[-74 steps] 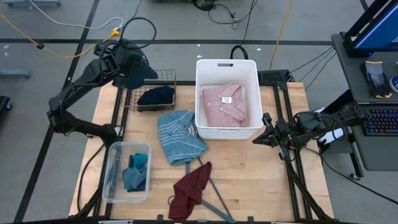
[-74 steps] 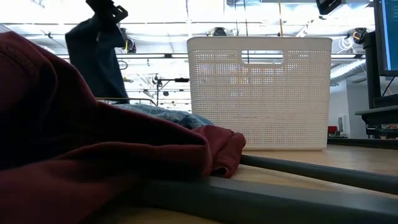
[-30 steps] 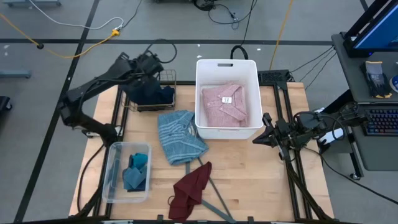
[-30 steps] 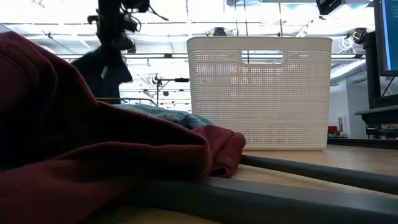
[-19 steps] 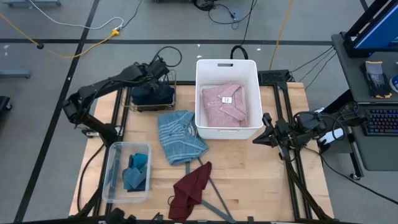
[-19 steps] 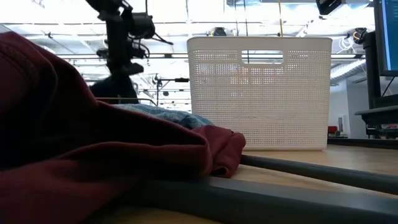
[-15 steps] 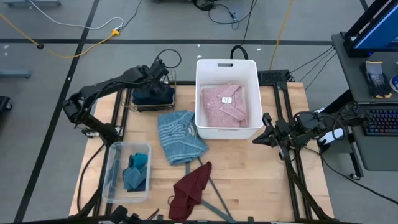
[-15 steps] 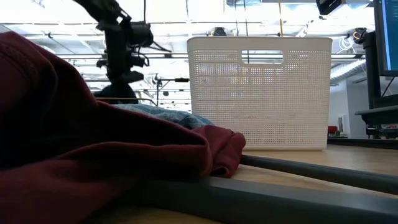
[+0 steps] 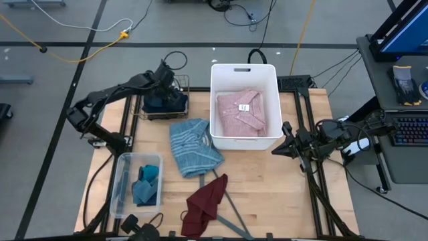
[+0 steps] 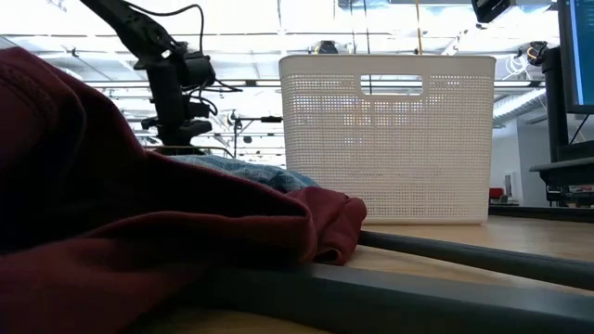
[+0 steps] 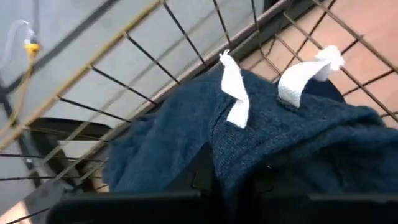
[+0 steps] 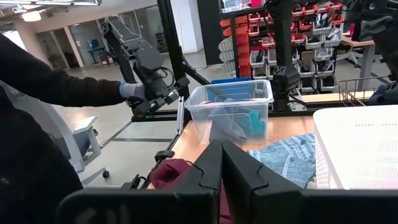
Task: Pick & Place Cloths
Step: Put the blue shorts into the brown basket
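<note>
wooden table (image 9: pixel 267 194) half sorted. left claw (image 9: pixel 167 90) down in wire basket (image 9: pixel 182 82), fingers pinched on navy top (image 9: pixel 164 102) lying beneath. pink shirt (image 9: pixel 242 112) binned; striped shirt (image 9: pixel 192 144), maroon garment (image 9: pixel 204 204) unplaced nearby. right claw (image 9: pixel 284 144) parked far off, fingers together, empty.

Navy top (image 9: pixel 166 102) bunched in the wire basket (image 9: pixel 182 82); pink shirt (image 9: pixel 241 112) folded in the white bin (image 9: pixel 215 73).

I'm working in a robotics lab or workshop — bare grey floor (image 9: pixel 60 27) with loose cables (image 9: pixel 80 50) around a wooden table (image 9: pixel 267 194). Past it I see shelves of red parts bins (image 12: pixel 249 31), a keyboard (image 9: pixel 409 130) at a side desk, and ceiling strip lights (image 10: pixel 278 42) — nothing homely.
</note>
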Tool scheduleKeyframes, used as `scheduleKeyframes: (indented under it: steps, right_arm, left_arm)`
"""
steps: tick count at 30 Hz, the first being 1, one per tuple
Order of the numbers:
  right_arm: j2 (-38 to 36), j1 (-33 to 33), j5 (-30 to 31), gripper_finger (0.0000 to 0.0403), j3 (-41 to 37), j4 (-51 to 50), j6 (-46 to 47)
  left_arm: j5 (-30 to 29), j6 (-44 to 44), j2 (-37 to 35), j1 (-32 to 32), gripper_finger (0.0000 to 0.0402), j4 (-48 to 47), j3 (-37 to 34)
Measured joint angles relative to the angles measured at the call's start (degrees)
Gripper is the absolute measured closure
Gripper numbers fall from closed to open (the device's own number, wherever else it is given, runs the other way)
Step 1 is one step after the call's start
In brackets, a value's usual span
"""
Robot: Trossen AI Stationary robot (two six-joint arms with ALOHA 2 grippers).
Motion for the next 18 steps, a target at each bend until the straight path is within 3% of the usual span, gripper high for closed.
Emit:
scheduleKeyframes:
  steps: [7, 18]
  right_arm:
    - [0.0, 0.0, 0.0, 0.0403, 0.0, 0.0, -0.1]
    - [0.0, 0.0, 0.0, 0.0403, 0.0, 0.0, -0.4]
  left_arm:
    - [5.8, -2.6, 0.0, 0.6, 0.0350, 0.0, -0.1]
    - [6.9, -4.0, -1.5, 0.0, 0.0159, -0.4, 0.6]
